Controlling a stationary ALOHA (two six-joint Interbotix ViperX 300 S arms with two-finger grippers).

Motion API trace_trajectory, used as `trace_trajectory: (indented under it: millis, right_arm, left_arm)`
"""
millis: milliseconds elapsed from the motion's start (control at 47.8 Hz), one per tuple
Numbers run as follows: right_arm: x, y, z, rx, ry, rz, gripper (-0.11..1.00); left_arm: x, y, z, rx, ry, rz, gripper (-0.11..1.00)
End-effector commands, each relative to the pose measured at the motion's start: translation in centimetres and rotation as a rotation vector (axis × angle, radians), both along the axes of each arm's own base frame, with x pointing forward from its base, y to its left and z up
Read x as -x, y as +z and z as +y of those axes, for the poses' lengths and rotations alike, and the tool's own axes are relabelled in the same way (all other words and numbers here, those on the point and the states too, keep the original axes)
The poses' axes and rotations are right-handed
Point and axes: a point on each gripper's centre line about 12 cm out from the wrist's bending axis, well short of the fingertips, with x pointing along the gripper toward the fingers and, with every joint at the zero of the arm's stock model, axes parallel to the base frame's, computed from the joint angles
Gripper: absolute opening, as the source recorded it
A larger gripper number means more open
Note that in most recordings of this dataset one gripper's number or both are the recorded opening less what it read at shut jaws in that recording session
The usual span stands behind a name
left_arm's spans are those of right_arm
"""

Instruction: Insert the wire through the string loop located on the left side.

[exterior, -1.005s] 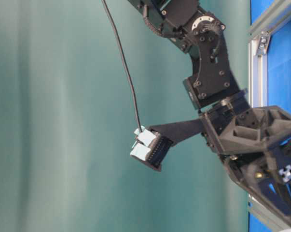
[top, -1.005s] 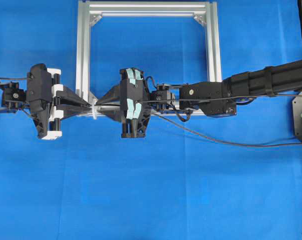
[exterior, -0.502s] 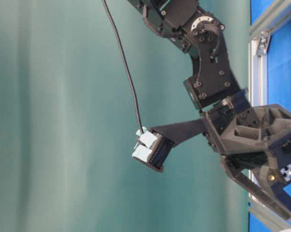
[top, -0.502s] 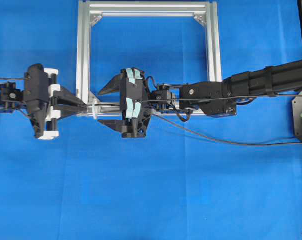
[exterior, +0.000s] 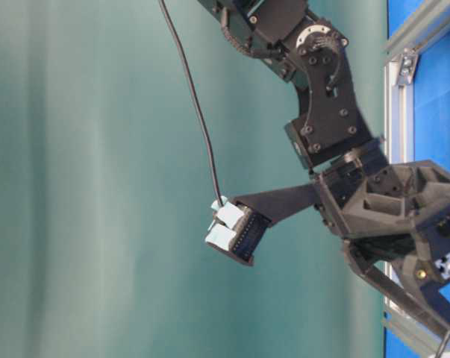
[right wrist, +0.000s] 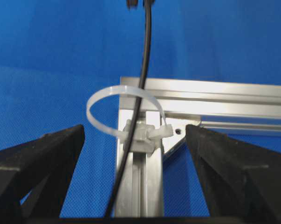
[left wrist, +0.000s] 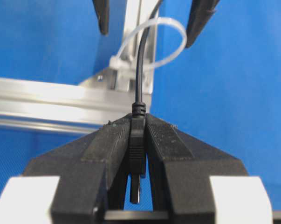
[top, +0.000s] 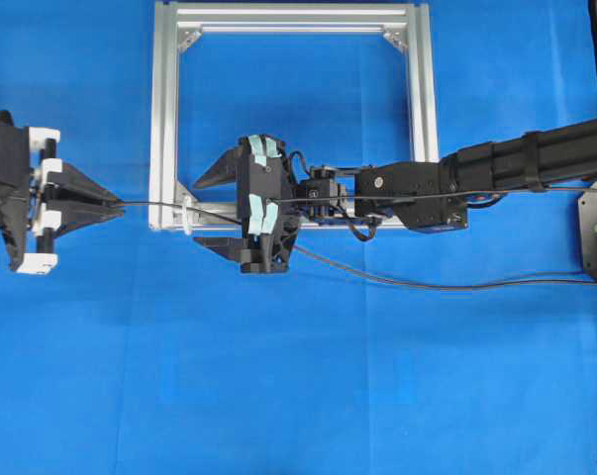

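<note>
1. Black wire [top: 377,276] runs from the right edge of the table, under the right arm, through the string loop [right wrist: 124,112] and on to the left gripper [top: 115,203].
2. Left gripper: jaws closed on the plug [left wrist: 137,140], silvery tip pointing back toward the wrist. Holding the plug end keeps the threaded length from slipping back out.
3. Right gripper [top: 204,213]: jaws spread wide, holding nothing; the wire passes between its fingers untouched. Judged: let go so the left can draw the cable through.
4. Loop is white, fixed at the lower-left corner of the aluminium frame [top: 293,18], standing upright there so a cable can pass straight through.
5. Judged: insertion is done; only slack remains to pull.
</note>
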Motion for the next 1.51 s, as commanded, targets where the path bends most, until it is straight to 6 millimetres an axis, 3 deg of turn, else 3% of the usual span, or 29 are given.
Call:
trace_trajectory:
  millis: [0,565,858,1486]
  right_arm:
    - [-0.4,1.6,0.0,-0.002,-0.001,-0.042,0.95]
    - [-0.5,1.7,0.0,-0.004,-0.002,-0.048,0.95]
    - [-0.5,1.7,0.1,-0.002,-0.001,-0.048,0.95]
    - [-0.5,1.7,0.1,-0.002,-0.001,-0.048,0.95]
  left_arm:
    - [0.2,1.5,-0.1,0.001,-0.006,-0.026,0.06]
    - [5.2,9.0,-0.5,0.009,-0.047,-0.101,0.06]
    - [6.5,9.4,-0.6,0.011,-0.052,-0.04,0.06]
    - [6.1,9.2,-0.5,0.0,-0.051,-0.068,0.06]
